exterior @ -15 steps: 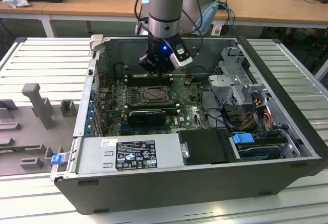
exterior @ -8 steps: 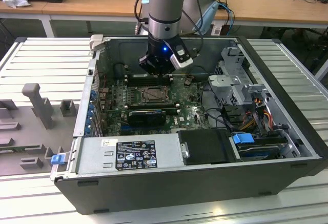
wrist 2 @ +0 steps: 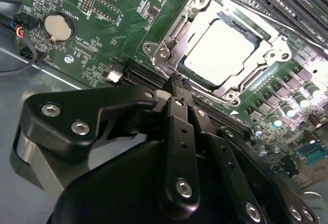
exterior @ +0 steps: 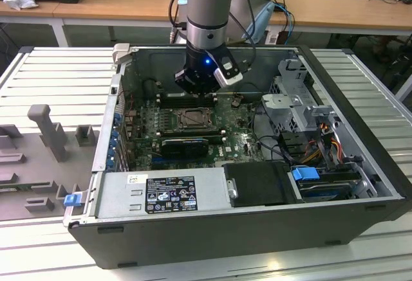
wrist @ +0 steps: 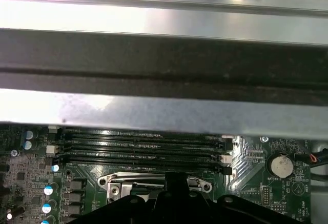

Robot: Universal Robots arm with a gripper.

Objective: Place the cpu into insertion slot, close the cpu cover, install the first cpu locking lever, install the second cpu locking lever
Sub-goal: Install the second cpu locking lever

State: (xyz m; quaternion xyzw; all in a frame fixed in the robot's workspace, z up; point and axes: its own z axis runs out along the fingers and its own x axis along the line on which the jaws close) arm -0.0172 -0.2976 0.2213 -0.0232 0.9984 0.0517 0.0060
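Second wrist view: I'm seeing one cpu [wrist 2: 221,47] sitting under one closed cpu cover [wrist 2: 256,75]; my gripper [wrist 2: 177,83], fingers clenched empty, is hovering beside the cover.

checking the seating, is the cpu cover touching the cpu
Touching: in the second wrist view the cpu cover lies closed flat over the cpu, its frame overlapping the chip's edges.

A round coin battery [wrist 2: 56,26] sits on the green motherboard [wrist 2: 102,39], near long black memory slots [wrist: 143,149].
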